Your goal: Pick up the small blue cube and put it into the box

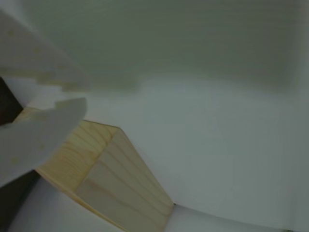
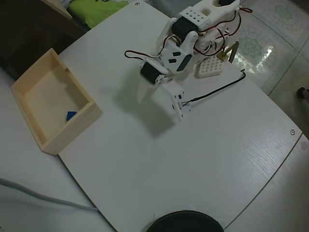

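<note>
The small blue cube (image 2: 71, 115) lies inside the box (image 2: 77, 128), near its right wall in the overhead view. The box is a pale wooden tray at the table's left edge. My white gripper (image 2: 163, 107) hovers over the middle of the table, well to the right of the box, empty, with its jaws nearly closed. In the wrist view the two white fingers come in from the left, the gripper (image 1: 87, 93) holds nothing, and one outer corner of the box (image 1: 116, 179) shows below them. The cube is hidden in the wrist view.
A small white perforated block (image 2: 210, 67) stands beside the arm's base at the back. A black cable (image 2: 217, 88) runs from the gripper to the right. A dark round object (image 2: 183, 223) sits at the table's front edge.
</note>
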